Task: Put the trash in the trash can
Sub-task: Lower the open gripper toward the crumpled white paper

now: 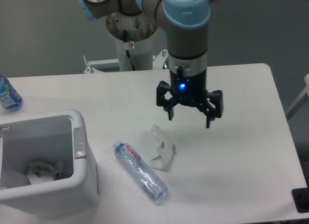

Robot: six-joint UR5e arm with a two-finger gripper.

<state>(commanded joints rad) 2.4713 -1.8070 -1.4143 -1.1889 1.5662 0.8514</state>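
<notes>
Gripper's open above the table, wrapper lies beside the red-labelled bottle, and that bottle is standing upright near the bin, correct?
Not quite. The camera view shows the red-labelled water bottle lying on its side on the table, not upright. The rest holds: the gripper is open above the table, and the plastic wrapper lies beside the bottle, near the trash can.

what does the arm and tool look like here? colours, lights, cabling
The arm is grey tube with light-blue joint caps, on a white pedestal base with a thin black cable running down it. The wrist ends in a silver ring, then a black tool with two black linkage fingers and a lit blue indicator on its body.
</notes>
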